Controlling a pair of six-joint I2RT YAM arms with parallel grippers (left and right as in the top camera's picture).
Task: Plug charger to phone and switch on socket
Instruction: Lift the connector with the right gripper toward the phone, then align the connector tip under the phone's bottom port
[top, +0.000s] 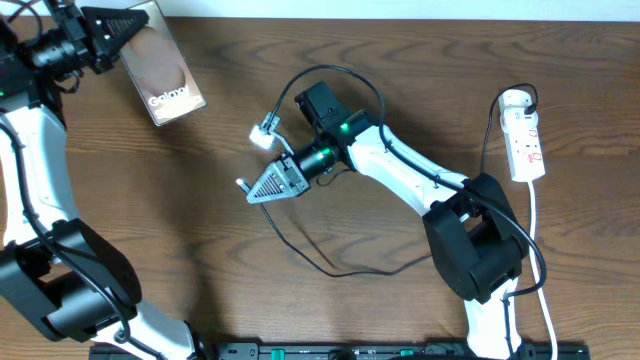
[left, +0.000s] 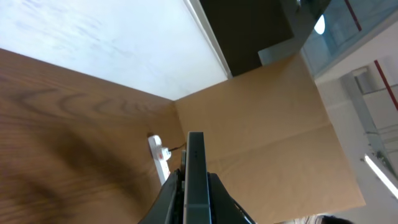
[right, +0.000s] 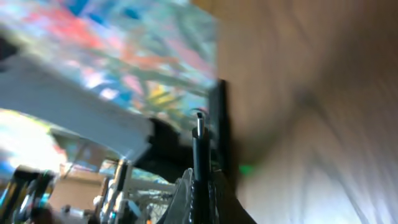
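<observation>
The phone (top: 166, 64), a pale slab with white "Galaxy" lettering, is held off the table at the far left by my left gripper (top: 128, 36), which is shut on it. In the left wrist view the phone (left: 195, 177) shows edge-on between the jaws. My right gripper (top: 262, 186) is shut on the charger's black plug (right: 198, 146), whose tip points away from the wrist, near the table's middle. The thin black cable (top: 335, 270) loops in front of it on the table. The socket (top: 524, 135), a white strip with red markings, lies at the right; it also shows in the left wrist view (left: 159, 153).
A small white camera sits on a bracket just above my right gripper. The socket's thick white cord (top: 537, 240) runs down toward the front edge. The right arm's base (top: 475, 245) stands at front right. The table is dark wood.
</observation>
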